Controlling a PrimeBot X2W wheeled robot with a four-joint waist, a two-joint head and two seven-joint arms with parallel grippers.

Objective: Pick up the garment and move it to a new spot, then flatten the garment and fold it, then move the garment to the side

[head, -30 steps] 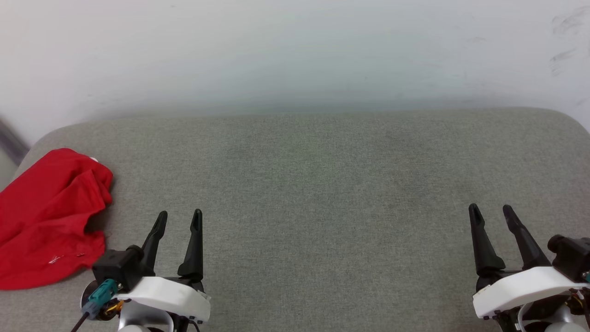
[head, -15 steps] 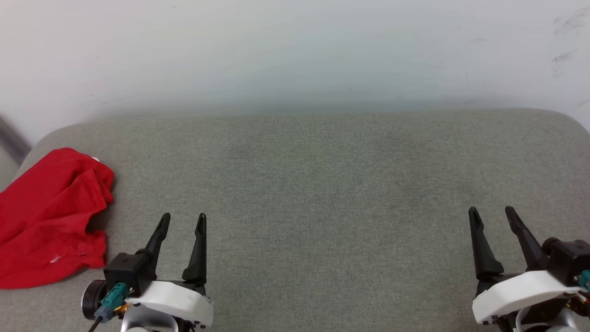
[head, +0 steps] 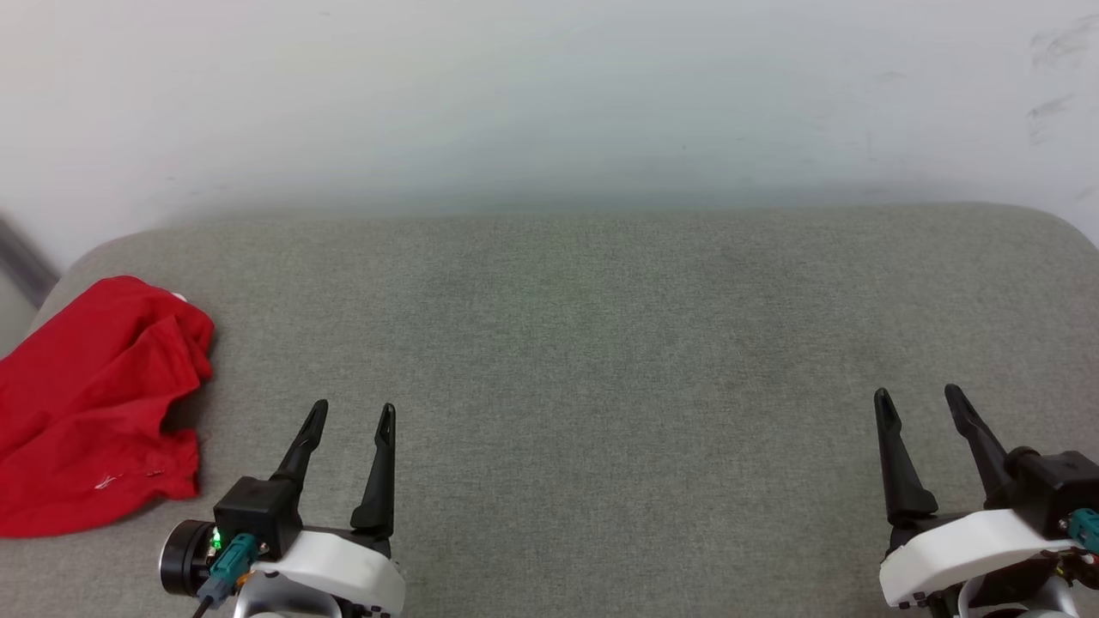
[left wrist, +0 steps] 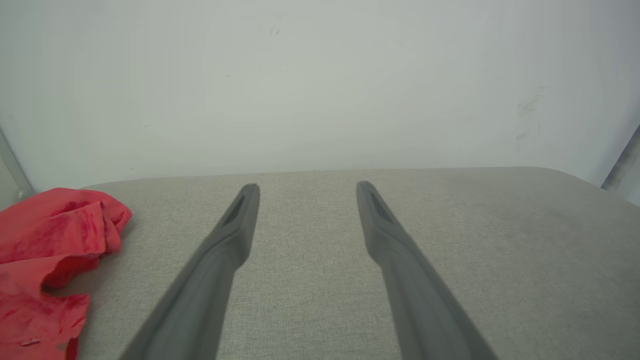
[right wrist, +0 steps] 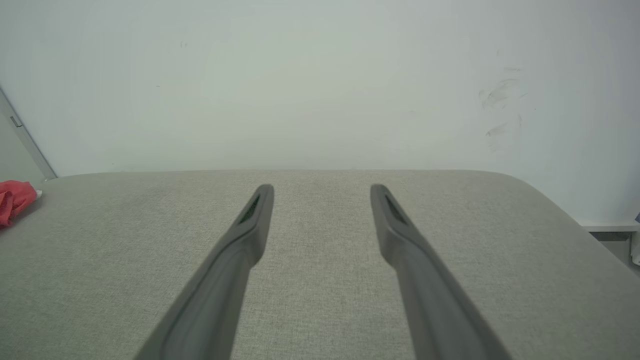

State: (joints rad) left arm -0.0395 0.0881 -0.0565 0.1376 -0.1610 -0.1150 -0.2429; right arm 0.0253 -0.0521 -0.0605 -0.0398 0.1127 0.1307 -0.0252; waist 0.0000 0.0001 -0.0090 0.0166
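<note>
Head view: garment point(head: 93, 403) crumpled at far L

This looks like a robot test room, a kind of lab. A wide bench point(head: 601, 343) covered in gray cloth, with round corners, stands against a plain white wall point(head: 549, 94). The wall has a few dark scuff marks point(right wrist: 497, 92). A gray strip point(head: 21, 260) runs beside the wall at the left. The left gripper point(head: 354, 406) and the right gripper point(head: 917, 391), on white wrists with plugs and wires, hang over the bench.
</note>
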